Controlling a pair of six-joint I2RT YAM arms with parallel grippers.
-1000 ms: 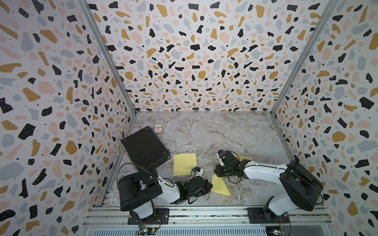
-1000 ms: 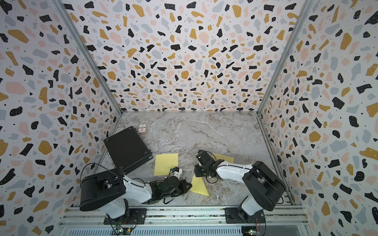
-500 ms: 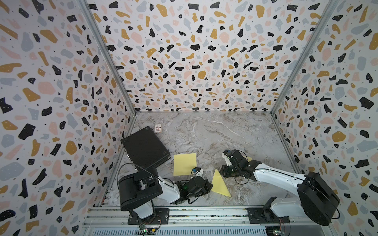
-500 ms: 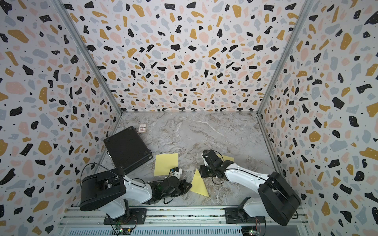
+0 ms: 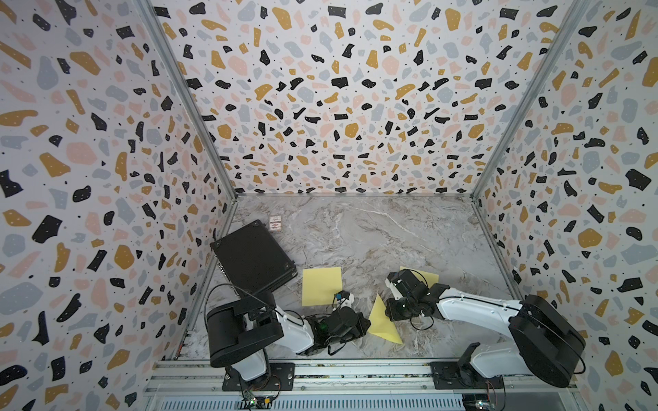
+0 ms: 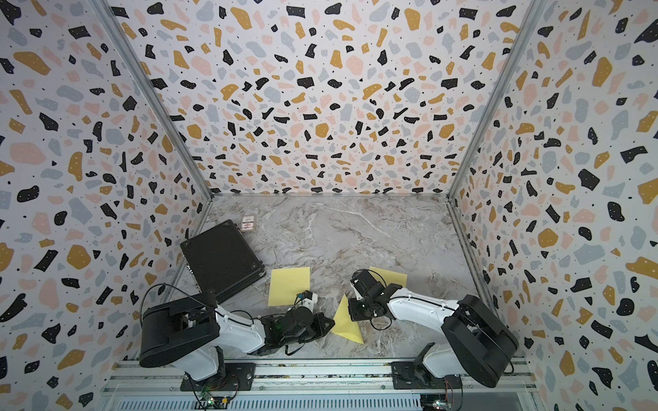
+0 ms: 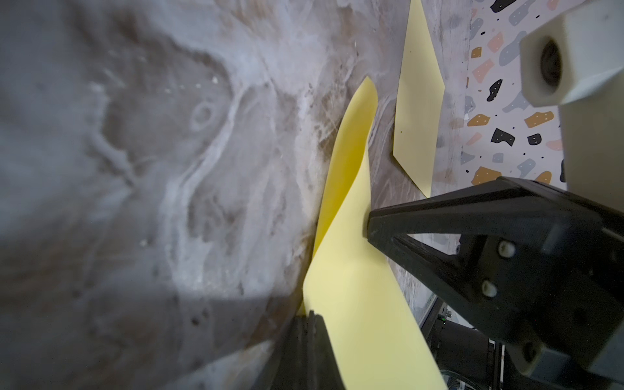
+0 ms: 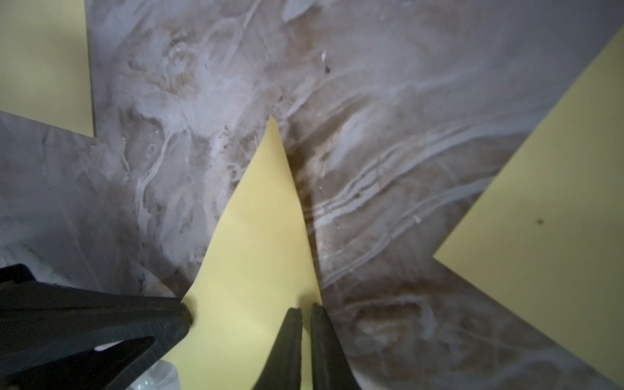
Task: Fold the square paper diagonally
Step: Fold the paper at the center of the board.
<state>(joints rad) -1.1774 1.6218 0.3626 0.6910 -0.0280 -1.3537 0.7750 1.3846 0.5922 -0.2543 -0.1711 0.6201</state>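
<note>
lower centre of a top view, the folded paper lies between both arms, its long axis running up the frame. left gripper pinches its left edge; right gripper, nearly closed, clamps the upper right edge.

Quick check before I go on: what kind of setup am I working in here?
Likely an enclosed robot test cell, not a home or office: terrazzo-patterned panel walls box in a marble-look tabletop, and two arms are bolted to an aluminium rail at the front edge.
</note>
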